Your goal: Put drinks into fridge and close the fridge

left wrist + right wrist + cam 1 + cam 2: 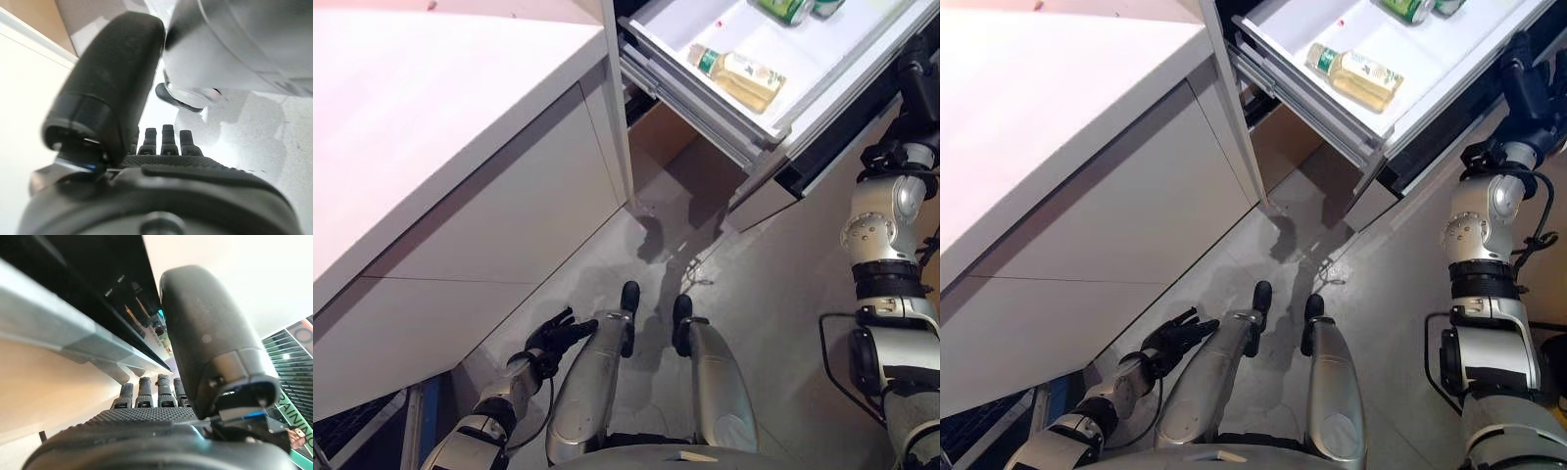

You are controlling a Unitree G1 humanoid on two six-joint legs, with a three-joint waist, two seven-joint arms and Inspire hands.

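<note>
The fridge drawer (800, 61) stands pulled out at the upper right. In it lies a bottle of pale yellow drink with a green cap (741, 76), and green cans (787, 9) lie farther back. My right hand (920, 73) is raised at the drawer's front panel; in the right wrist view its fingers (151, 394) are straight, close under the drawer's edge (73, 345), and hold nothing. My left hand (558, 336) hangs low at my left side with relaxed fingers (166, 142) and is empty.
A white counter with flat cabinet fronts (460, 186) fills the left side and reaches the fridge's edge. A brown inner wall (661, 137) shows under the open drawer. Grey floor (783, 284) lies below the drawer.
</note>
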